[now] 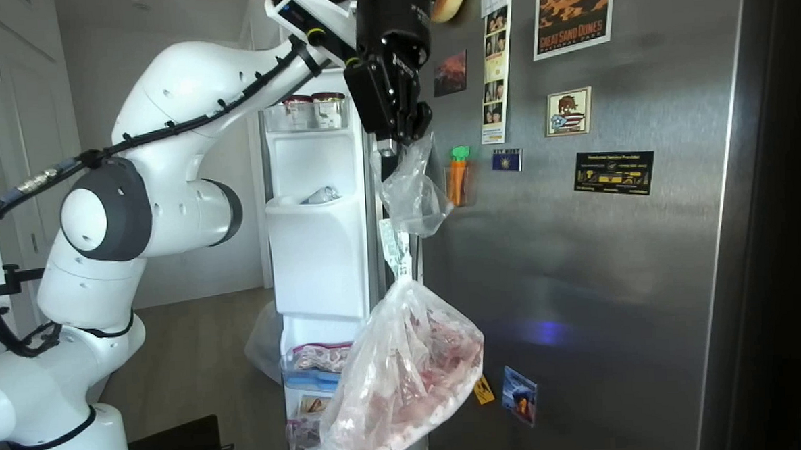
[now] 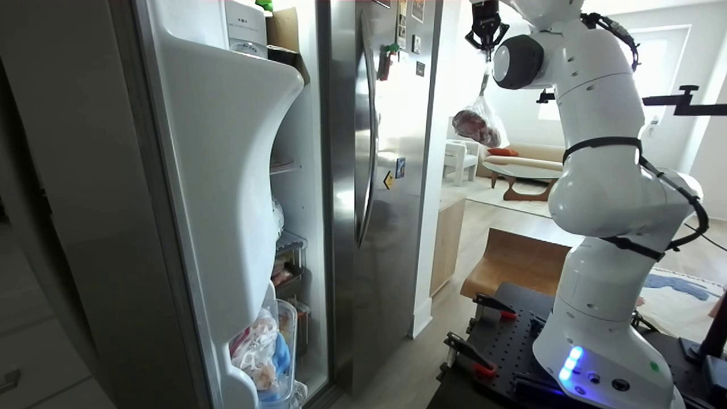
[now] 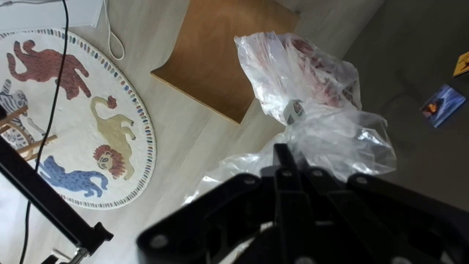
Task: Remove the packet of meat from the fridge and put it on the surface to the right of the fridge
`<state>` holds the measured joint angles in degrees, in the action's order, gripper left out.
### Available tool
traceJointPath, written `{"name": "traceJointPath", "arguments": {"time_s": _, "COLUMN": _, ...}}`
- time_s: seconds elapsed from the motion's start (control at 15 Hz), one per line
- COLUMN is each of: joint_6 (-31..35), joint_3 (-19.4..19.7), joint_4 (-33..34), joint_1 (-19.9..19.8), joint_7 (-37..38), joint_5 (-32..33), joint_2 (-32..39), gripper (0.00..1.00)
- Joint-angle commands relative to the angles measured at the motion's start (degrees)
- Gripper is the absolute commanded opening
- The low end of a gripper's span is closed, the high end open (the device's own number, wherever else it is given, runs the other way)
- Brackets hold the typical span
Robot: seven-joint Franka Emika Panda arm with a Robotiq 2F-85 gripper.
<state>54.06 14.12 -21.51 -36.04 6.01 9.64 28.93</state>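
Note:
The packet of meat, a clear bag with pinkish-red chunks (image 1: 414, 380), hangs in the air outside the fridge (image 1: 598, 264). My gripper (image 1: 391, 154) is shut on the bag's narrow plastic neck, high above the meat. In an exterior view the same packet (image 2: 477, 128) dangles under the gripper (image 2: 488, 54), beyond the far edge of the fridge door (image 2: 392, 267). Seen from the wrist, loose clear plastic spreads to both sides of the gripper (image 3: 291, 156), with the packet (image 3: 315, 69) below. A pale cabinet top (image 2: 452, 200) lies past the fridge; I cannot tell if it is the named surface.
The left fridge door (image 2: 221, 153) stands open, its bins holding jars and bags. A long handle (image 2: 372, 125) sticks out from the shut door, which carries magnets and pictures. A curved wooden seat (image 2: 517, 264) and the robot's black base table (image 2: 505, 329) are nearby.

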Motion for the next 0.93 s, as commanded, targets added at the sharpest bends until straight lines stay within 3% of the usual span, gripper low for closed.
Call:
{"name": "traceJointPath", "arguments": {"time_s": 0.0, "joint_6": 0.5, "joint_3": 0.0, "joint_4": 1.1, "joint_1": -2.7, "joint_7": -0.4, "joint_5": -1.5, "joint_2": 1.4, "gripper": 0.0}}
{"name": "traceJointPath", "arguments": {"time_s": 0.87, "joint_6": 3.1, "joint_3": -0.4, "joint_4": 1.3, "joint_1": -9.7, "joint_7": -0.8, "joint_5": -1.2, "joint_2": 7.5, "gripper": 0.0}}
